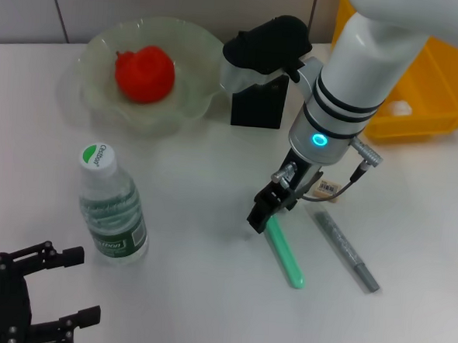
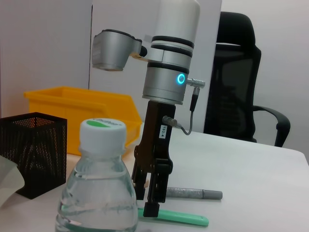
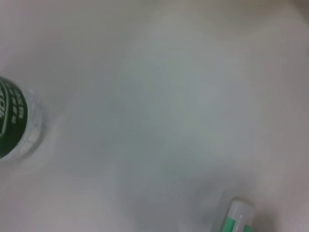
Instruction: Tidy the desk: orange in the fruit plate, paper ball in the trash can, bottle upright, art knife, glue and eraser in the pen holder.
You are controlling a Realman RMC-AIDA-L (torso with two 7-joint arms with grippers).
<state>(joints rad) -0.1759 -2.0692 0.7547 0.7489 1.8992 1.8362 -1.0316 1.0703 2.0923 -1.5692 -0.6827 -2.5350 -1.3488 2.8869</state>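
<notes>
The orange [image 1: 145, 73] lies in the pale green fruit plate [image 1: 188, 107]. The bottle [image 1: 112, 207] stands upright at the front left. My right gripper [image 1: 267, 214] is down at the table, its jaws open at the far end of the green art knife [image 1: 287, 257], which still lies flat. A grey pen-shaped glue stick [image 1: 347, 251] lies beside it. The small eraser [image 1: 329, 189] sits just behind, half hidden by a cable. The pen holder [image 1: 258, 105] stands behind my right arm. A white paper ball [image 1: 400, 108] rests in the yellow trash can [image 1: 435, 114]. My left gripper [image 1: 65, 284] hangs open at the front left corner.
From the left wrist the bottle [image 2: 99, 193] fills the foreground, with the pen holder [image 2: 34, 145] and trash can [image 2: 82, 106] behind it. A black office chair [image 2: 236, 77] stands beyond the table's far edge.
</notes>
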